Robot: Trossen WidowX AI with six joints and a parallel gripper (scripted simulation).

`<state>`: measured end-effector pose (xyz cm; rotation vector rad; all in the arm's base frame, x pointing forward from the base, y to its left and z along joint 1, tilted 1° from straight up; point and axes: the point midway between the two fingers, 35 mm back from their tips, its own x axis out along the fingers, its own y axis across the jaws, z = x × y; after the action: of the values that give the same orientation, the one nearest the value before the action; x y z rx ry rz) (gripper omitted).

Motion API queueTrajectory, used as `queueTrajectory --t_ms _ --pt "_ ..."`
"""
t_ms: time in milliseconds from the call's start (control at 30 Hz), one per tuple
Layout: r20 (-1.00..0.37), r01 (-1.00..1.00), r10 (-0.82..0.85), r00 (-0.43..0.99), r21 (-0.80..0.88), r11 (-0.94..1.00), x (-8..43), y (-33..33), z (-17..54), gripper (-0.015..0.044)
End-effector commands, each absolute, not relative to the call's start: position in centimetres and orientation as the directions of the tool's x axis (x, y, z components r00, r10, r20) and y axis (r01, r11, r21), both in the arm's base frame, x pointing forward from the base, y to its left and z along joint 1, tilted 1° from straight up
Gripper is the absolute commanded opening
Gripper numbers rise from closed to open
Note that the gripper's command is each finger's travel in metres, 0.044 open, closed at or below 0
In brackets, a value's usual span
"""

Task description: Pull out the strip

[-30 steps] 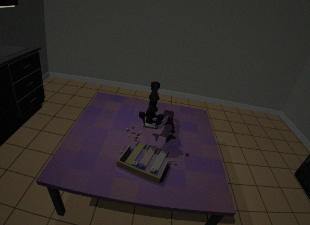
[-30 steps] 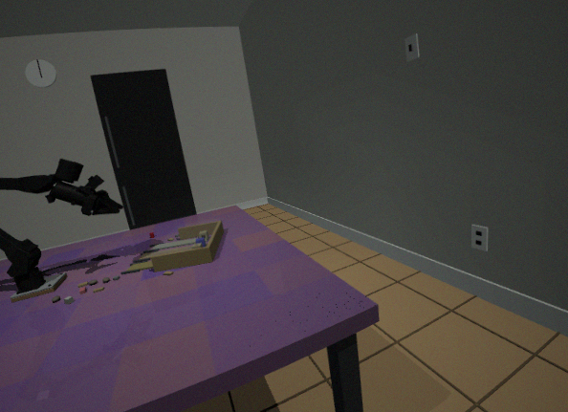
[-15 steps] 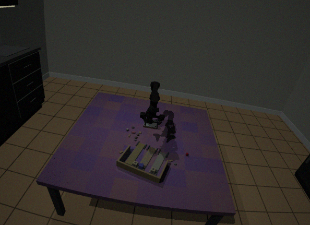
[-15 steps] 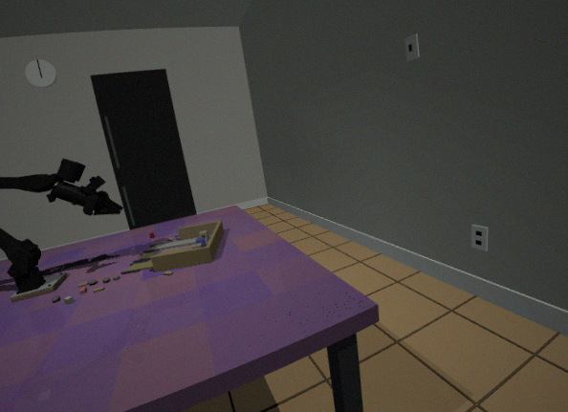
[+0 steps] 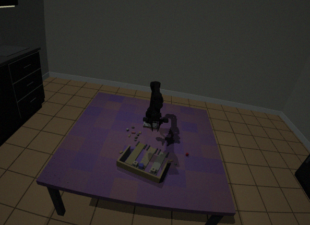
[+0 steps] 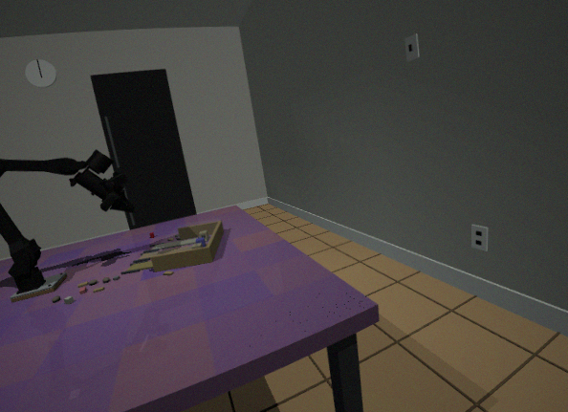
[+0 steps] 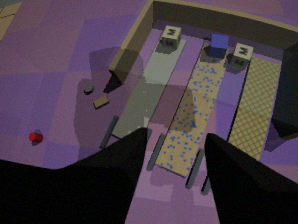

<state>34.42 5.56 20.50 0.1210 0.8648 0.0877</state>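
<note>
A white cube marked M (image 7: 171,36) (image 5: 153,170) rests on the far end of the plain grey strip (image 7: 150,92) (image 5: 157,164). A second M cube (image 7: 241,54) (image 5: 135,163) sits between the speckled strip (image 7: 192,117) and the cross-hatched strip (image 7: 257,95) (image 5: 135,152); whether it touches either is unclear. A plain blue cube (image 7: 219,45) (image 5: 141,165) is at the far end of the speckled strip. My gripper (image 7: 176,137) (image 5: 155,130) is partly open and empty, high above the table and short of the strips' near ends.
A low wooden wall (image 7: 220,22) (image 5: 138,172) encloses the cubes on three sides. Dark guide rails (image 7: 109,132) (image 7: 156,151) flank the strips' near ends. A red cylinder (image 7: 35,137) (image 5: 187,154) and a tan block (image 7: 101,101) lie outside. Several small pieces lie near the arm's base.
</note>
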Motion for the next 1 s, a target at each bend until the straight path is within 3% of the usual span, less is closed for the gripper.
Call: queueTrajectory --t_ms 0,100,500,967 --pt "-0.852 0.027 0.137 0.504 0.174 0.984 36.6 8.0 18.7 0.0059" --pt "-0.905 0.063 0.137 0.403 0.177 0.982 37.9 9.8 17.3 0.0000" --pt "-0.999 0.291 0.036 0.039 0.046 0.956 40.5 15.5 10.9 0.0000" --pt "-0.999 0.295 0.033 0.034 0.042 0.955 41.0 15.5 10.0 0.0000"
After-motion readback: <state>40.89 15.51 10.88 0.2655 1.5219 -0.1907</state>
